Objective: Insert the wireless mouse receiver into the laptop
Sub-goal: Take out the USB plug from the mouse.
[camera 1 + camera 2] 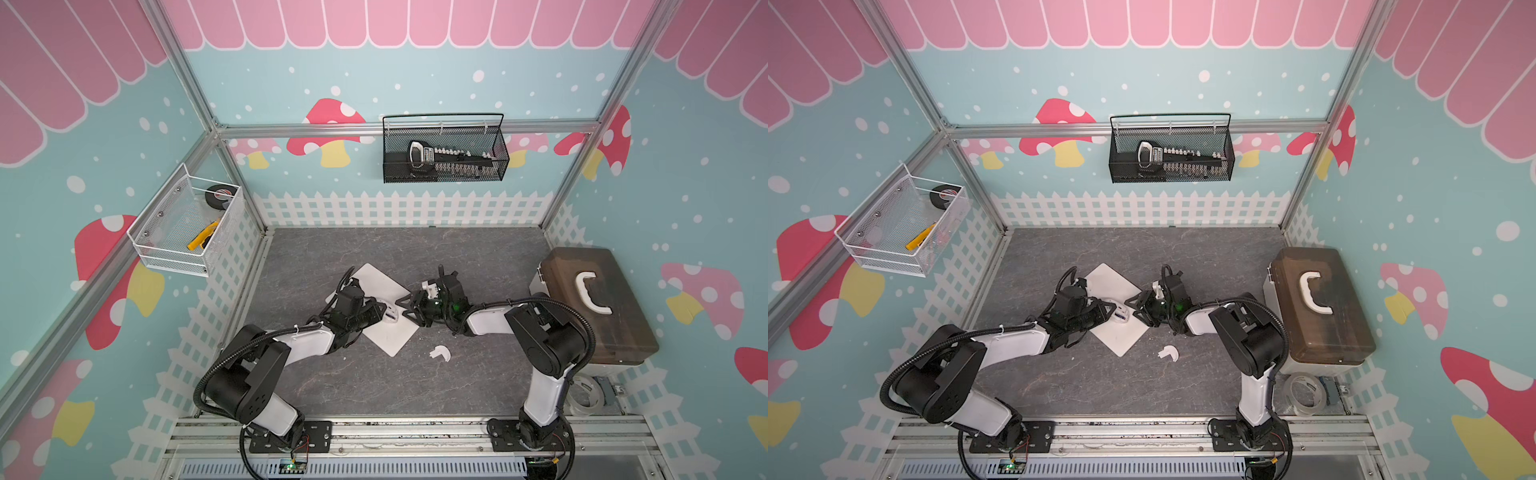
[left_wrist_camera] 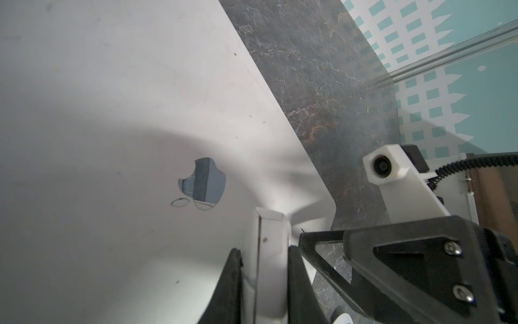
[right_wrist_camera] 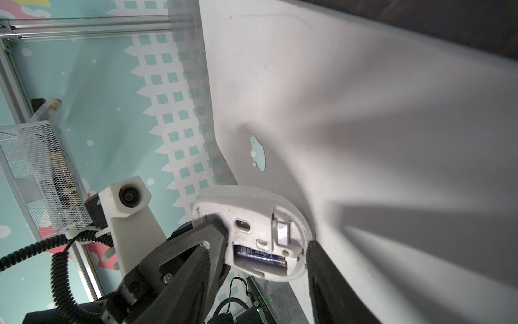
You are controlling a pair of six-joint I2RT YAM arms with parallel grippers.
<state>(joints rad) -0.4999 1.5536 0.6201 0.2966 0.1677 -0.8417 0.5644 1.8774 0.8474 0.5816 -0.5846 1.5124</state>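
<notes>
A closed silver-white laptop [image 1: 376, 277], matte and round-cornered, lies diamond-wise at mid-frame on the grey marbled worktop [image 1: 374, 395]. The left claw [image 2: 265, 252] is clamped on a smooth white plastic mouse [image 3: 238, 204], held on edge over the lid. The mouse's open underside shows a blue battery [image 3: 259, 256]. In a slot at lower centre of the right wrist view sits the wireless mouse receiver [image 3: 281, 231], a tiny pale stub. The right claw [image 3: 256, 244], half open and empty, straddles that underside. It would do best to centre both fingertips on the stub, pinch firmly and pull straight along the slot.
</notes>
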